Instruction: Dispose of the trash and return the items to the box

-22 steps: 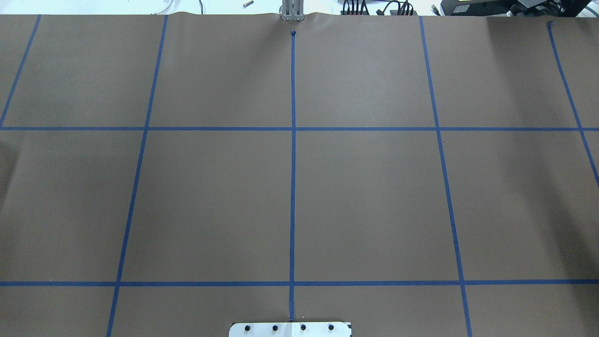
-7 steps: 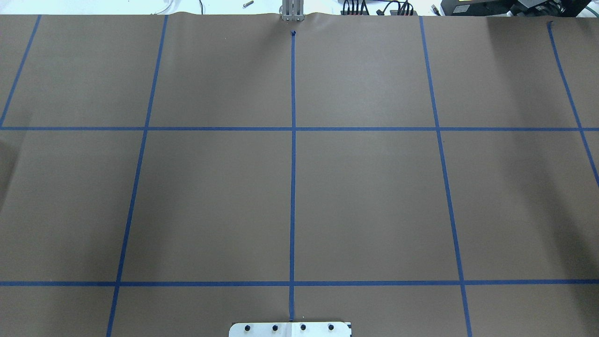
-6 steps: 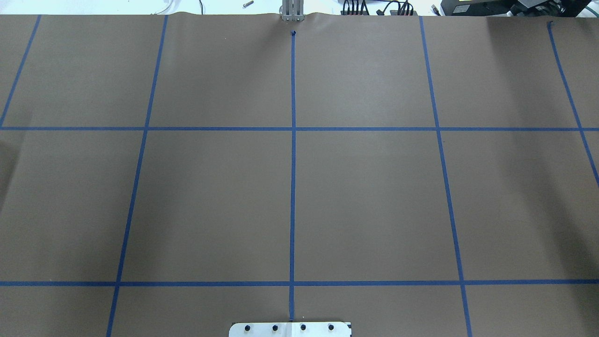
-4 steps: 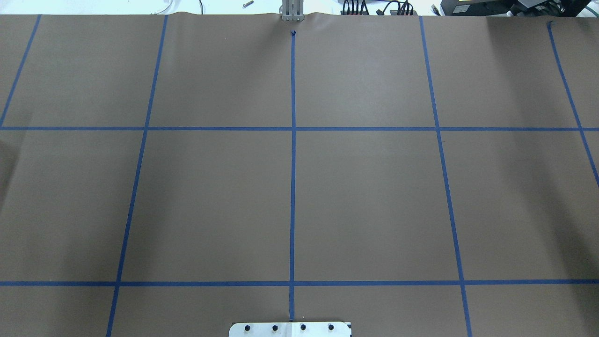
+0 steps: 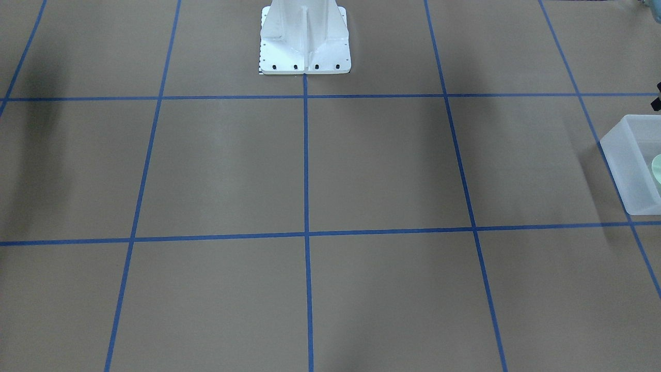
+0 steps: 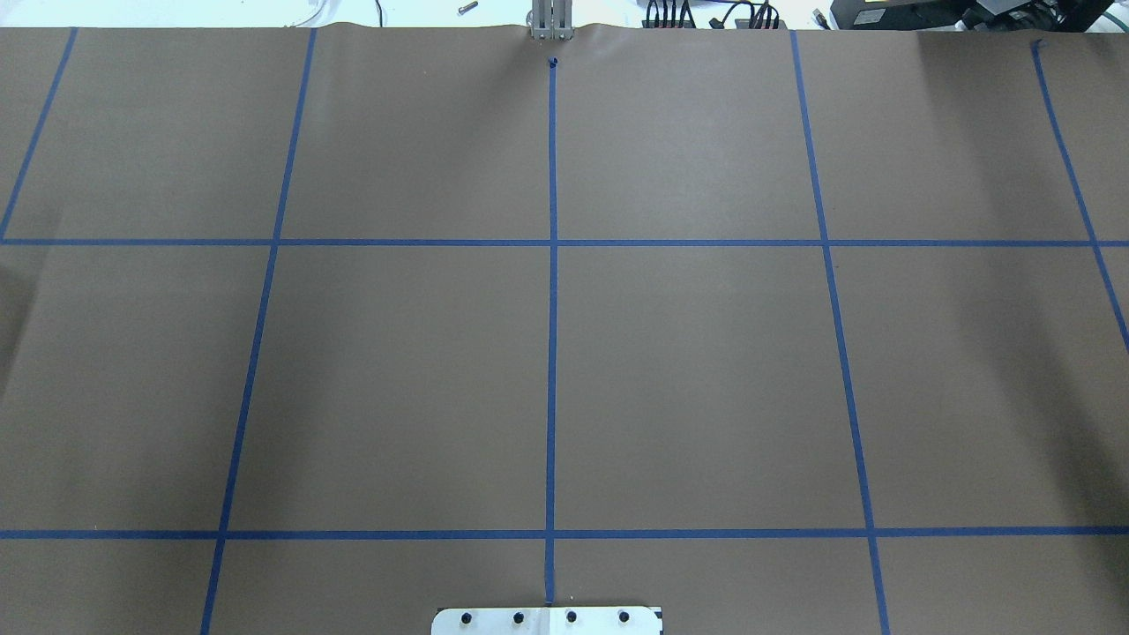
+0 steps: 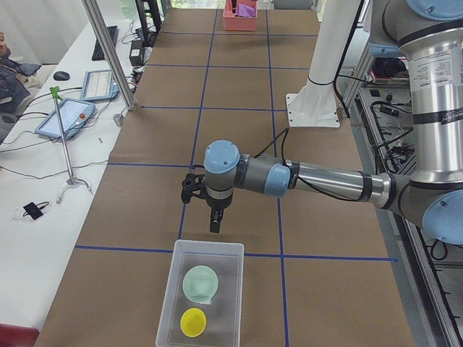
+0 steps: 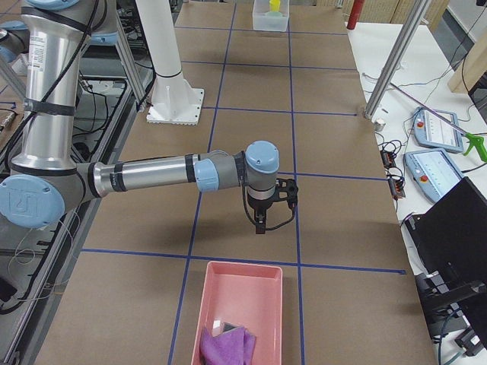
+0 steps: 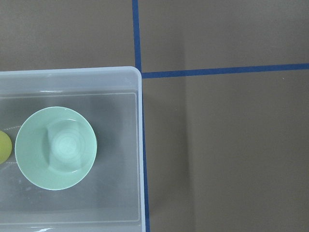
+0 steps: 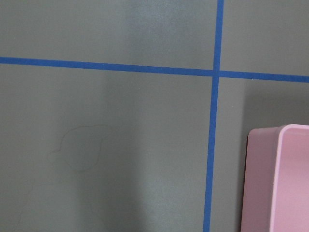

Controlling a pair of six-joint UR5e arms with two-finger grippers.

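Because the translucent frosted bin (image 7: 210, 245) sits at the near end of the desk (image 7: 239, 130) in the exterior left view, entries run outward from it.

- Bin contents: yellow cup (image 7: 192, 320) nearest, then the sage-green bowl (image 7: 200, 283) just beside it. Both are upright on the bin floor. Whether they touch, I cannot tell.
- Left gripper (image 7: 215, 225): hangs fingers-down just beyond the bin's far rim, above the blue tape line, apart from the bin. It appears only in this side view, and it is spread open. Nothing shows in it.
- Mid-desk: white robot pedestal (image 7: 315, 108).
- Far end: pink bin (image 7: 241, 22) with a crumpled purple wad (image 8: 227, 344) lying inside. Right gripper (image 8: 260, 226) hangs near that bin's rim. It is also spread open.

Judgement: bowl returned, trash binned; the task looks at or near its end, with only retraction left.

Risks:
1. The left gripper is high and clear of the rim. A sideways pull-back toward the bin, even without lifting first, would pass above the wall.
2. The bin looks light. A knock would slide it and could topple the cup against the bowl.
3. The same applies at the pink bin.
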